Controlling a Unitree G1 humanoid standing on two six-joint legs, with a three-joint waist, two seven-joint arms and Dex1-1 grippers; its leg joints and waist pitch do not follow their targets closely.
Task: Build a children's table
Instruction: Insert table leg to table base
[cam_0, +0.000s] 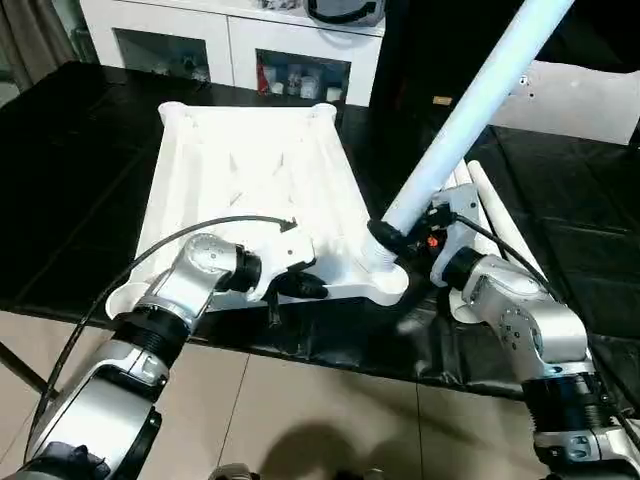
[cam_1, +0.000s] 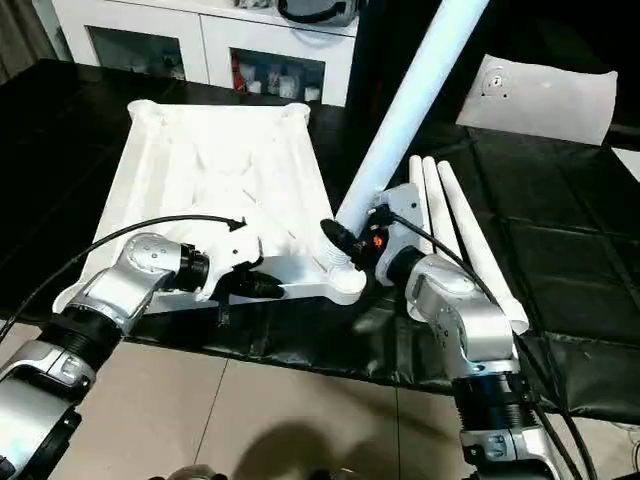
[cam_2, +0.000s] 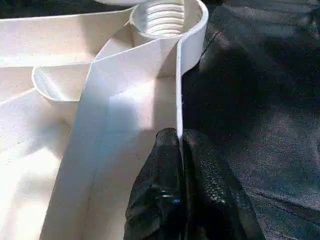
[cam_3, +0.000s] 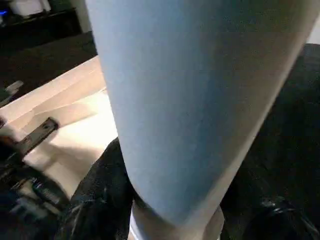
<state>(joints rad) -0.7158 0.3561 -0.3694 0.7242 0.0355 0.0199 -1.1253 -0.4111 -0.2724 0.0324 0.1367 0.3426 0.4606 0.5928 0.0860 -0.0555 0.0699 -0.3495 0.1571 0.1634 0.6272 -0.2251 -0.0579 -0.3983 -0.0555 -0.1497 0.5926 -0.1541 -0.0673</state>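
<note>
The tabletop (cam_0: 250, 190) lay ribbed side up on the black table (cam_0: 80, 150), its near edge close to the table's front edge. A leg (cam_0: 470, 110) stood tilted in the near right corner socket (cam_0: 385, 275), its upper end cut off by the picture's top. The right gripper (cam_0: 400, 240) clasped the leg's base, fingers half spread around it. The left gripper (cam_2: 180, 165) pinched the thin near rim of the tabletop, fingers pressed almost together; just beyond it the leg's threaded end (cam_2: 167, 17) stood in the corner socket. Three spare legs (cam_1: 450, 230) lay side by side beside the right arm, partly hidden behind it. Bare black surface lay open left of the tabletop. A white cabinet (cam_0: 230, 40) stood behind.
</note>
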